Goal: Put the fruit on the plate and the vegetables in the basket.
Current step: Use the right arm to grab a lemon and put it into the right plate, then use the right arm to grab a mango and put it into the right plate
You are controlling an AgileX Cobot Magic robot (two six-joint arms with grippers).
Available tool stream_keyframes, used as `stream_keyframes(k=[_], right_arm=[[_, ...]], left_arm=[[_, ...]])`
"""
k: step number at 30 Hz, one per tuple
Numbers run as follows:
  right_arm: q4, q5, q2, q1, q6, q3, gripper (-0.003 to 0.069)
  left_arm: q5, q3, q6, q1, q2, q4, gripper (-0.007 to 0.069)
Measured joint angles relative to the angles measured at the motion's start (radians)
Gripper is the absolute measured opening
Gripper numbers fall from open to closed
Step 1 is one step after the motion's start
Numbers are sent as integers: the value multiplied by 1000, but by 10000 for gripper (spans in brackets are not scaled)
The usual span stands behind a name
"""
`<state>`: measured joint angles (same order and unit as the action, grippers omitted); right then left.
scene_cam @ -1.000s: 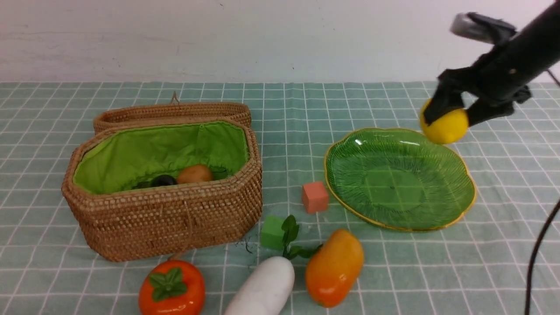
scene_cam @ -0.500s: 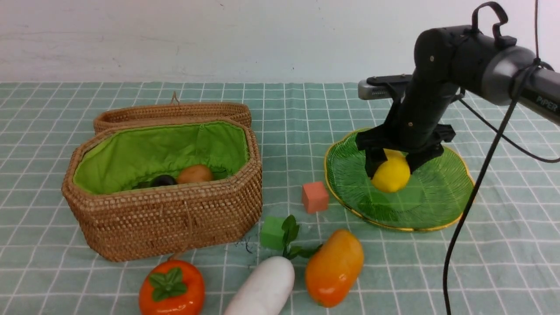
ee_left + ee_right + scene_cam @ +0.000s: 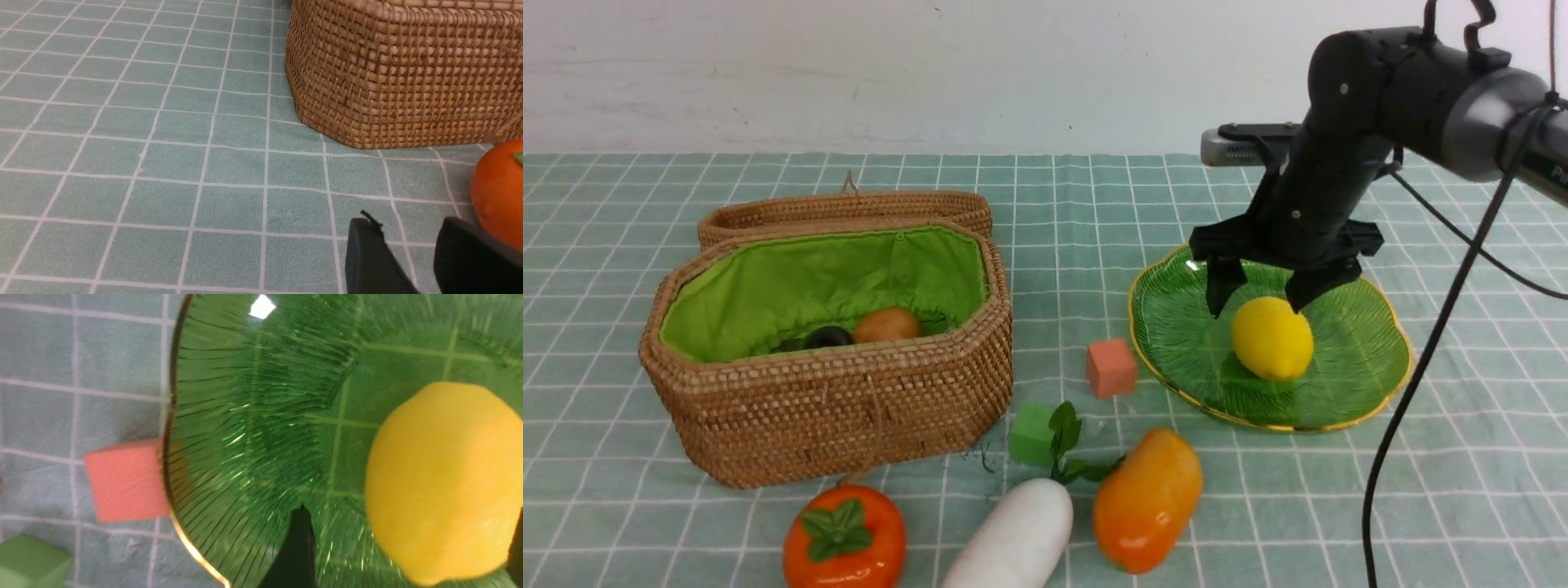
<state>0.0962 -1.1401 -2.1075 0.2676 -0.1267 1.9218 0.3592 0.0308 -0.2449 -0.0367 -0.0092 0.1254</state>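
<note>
The yellow lemon [image 3: 1272,338] [image 3: 443,482] lies on the green glass plate [image 3: 1364,359] [image 3: 253,416]. My right gripper [image 3: 1258,304] [image 3: 408,522] hangs open just above it, one finger on each side, not gripping. The mango [image 3: 1147,498], persimmon [image 3: 844,537] [image 3: 498,196] and white radish [image 3: 1013,539] lie on the cloth at the front. Inside the wicker basket [image 3: 833,408] [image 3: 400,73] sit a potato [image 3: 886,324] and an eggplant [image 3: 827,336]. My left gripper [image 3: 408,237] is open and empty, low over the cloth beside the persimmon.
A salmon-pink cube [image 3: 1111,367] [image 3: 124,479] sits against the plate's left rim. A green cube [image 3: 1032,434] [image 3: 32,559] lies by the radish leaves. The basket's lid [image 3: 845,208] lies open behind it. A black cable [image 3: 1413,392] hangs from the right arm.
My right arm swung left from beyond the plate's far right edge to over its middle, carrying the lemon. The jaws let go, and the lemon now rests on the plate.
</note>
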Motion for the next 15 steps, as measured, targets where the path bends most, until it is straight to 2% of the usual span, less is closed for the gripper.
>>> stream_keyframes(k=[3,7,11,15], right_arm=[[19,9,92,0,0,-69,562],[117,76,261,0,-8,-277,524],[200,152,383,20,-22,-439,521],[210,256,476,114,-37,-582,527]], left_arm=[[0,0,0,0,0,0,239],[0,0,0,0,0,0,239],[0,0,0,0,0,0,239],[0,0,0,0,0,0,239]])
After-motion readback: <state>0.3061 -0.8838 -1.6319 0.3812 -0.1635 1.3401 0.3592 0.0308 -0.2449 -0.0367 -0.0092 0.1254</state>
